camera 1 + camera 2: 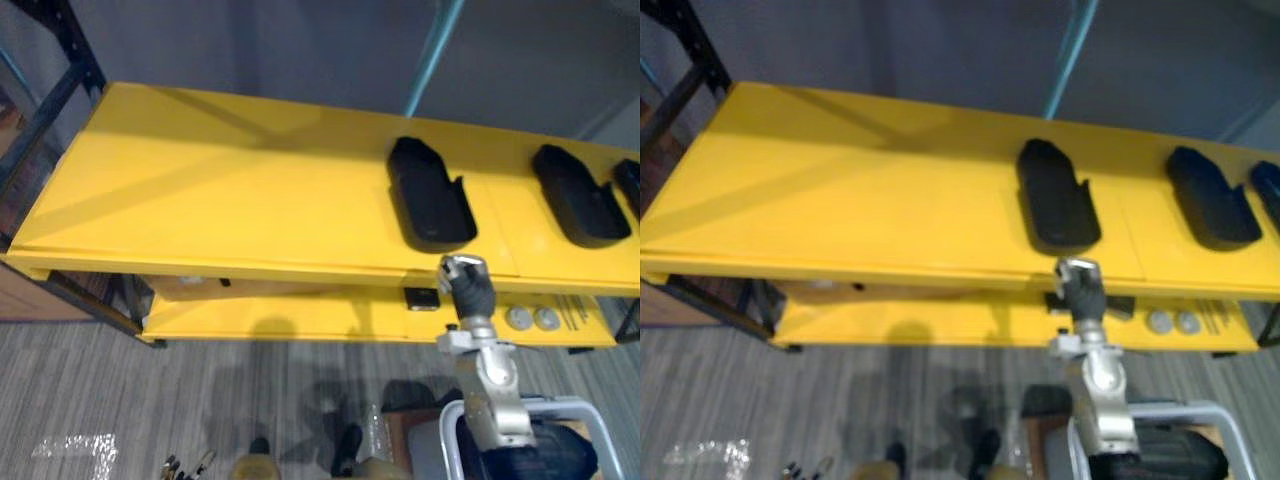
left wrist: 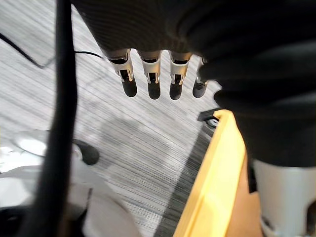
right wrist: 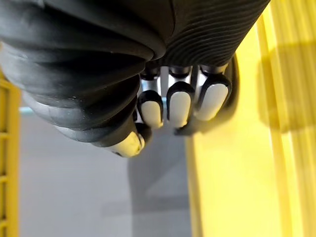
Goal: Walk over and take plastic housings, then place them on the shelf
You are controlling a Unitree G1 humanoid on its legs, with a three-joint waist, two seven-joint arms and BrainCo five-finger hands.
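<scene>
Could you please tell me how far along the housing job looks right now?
Done: three plastic housings lie on the yellow shelf's top board. In hand: nothing. The right hand sits at the shelf's front edge with its fingers curled and apparently empty, and the left hand hangs open over the floor. Left: fetching more, if any remain.

My two head eyes looked steeply down on the yellow shelf [image 1: 230,190] from its front, sharing nearly all of it; both wrist cameras sat close by its edge.
</scene>
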